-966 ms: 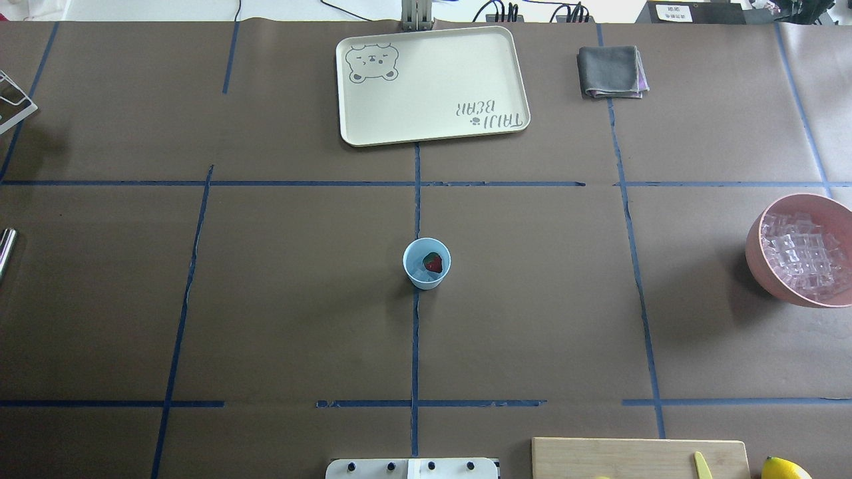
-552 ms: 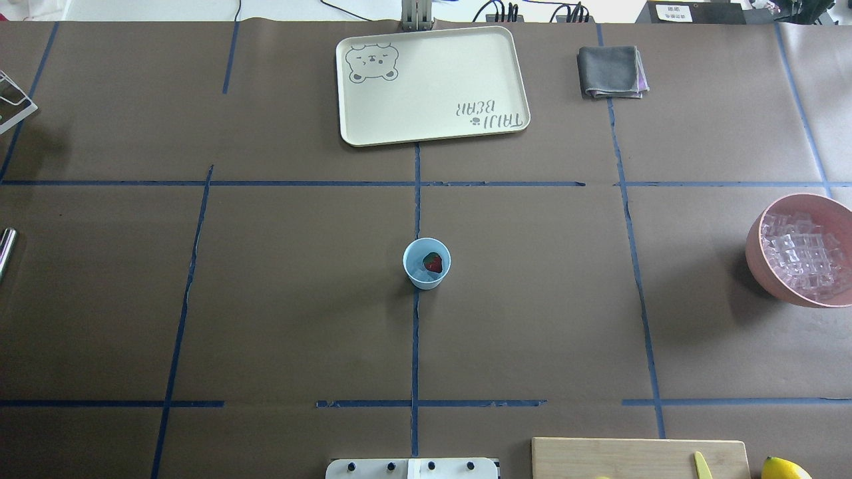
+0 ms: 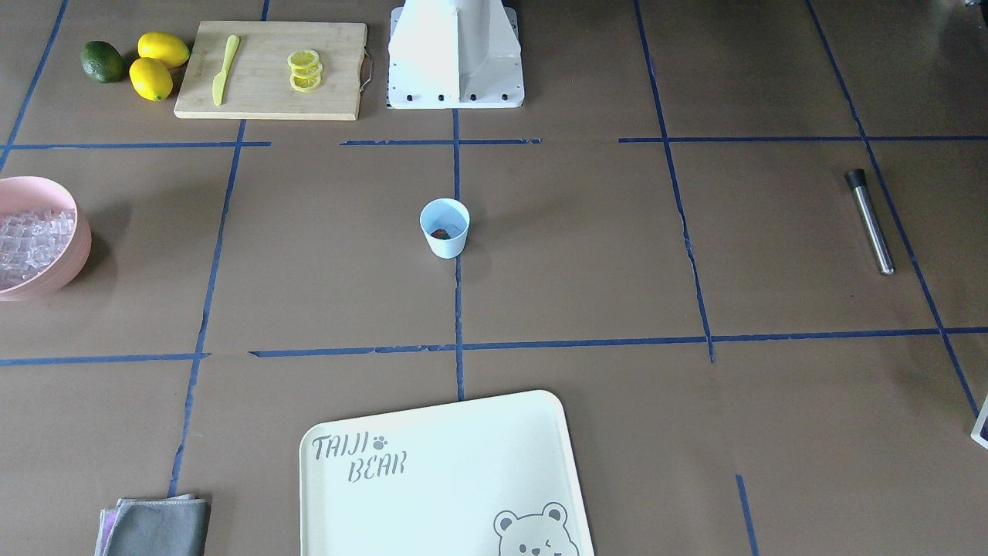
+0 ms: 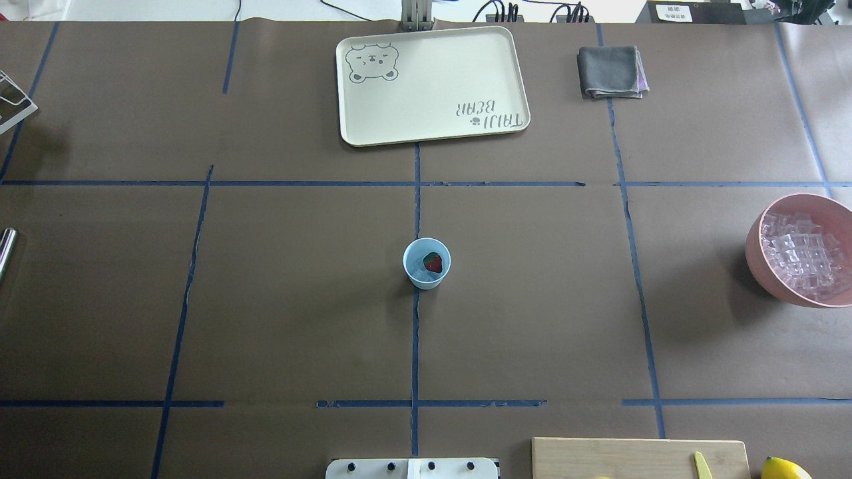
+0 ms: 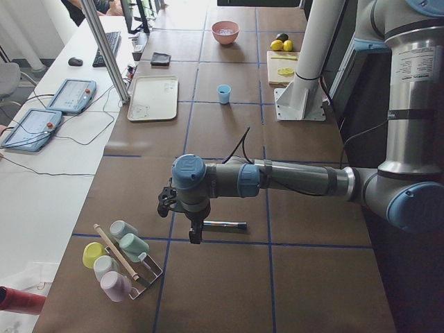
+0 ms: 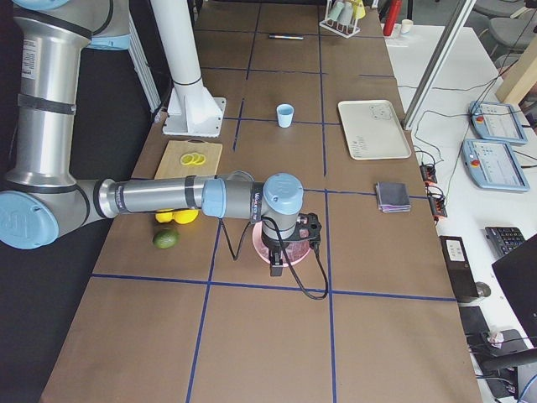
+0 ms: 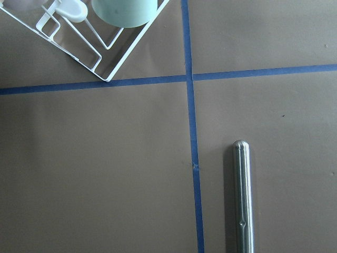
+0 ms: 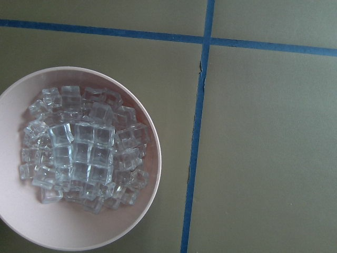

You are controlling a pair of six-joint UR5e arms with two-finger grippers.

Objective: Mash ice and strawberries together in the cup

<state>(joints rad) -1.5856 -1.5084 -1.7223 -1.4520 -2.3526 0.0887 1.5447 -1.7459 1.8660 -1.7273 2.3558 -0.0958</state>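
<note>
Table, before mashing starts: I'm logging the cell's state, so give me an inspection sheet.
Surface: table, brown paper, blue tape grid.
Job's things: cup mid-table holding strawberry; ice in pink bowl; steel rod lying flat.
Clutter: tray, grey cloth, cutting board, lemons, cup rack.
Grippers: left gripper over rod, right gripper over bowl; open or shut, cannot tell.
Cables: a looped cable at each wrist.
Surroundings: pendants on side bench.

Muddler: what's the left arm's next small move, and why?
Probably lower the left gripper onto the steel muddler and shut on it: it lies untouched on the table, close below that gripper, and the cup already holds a whole strawberry.
</note>
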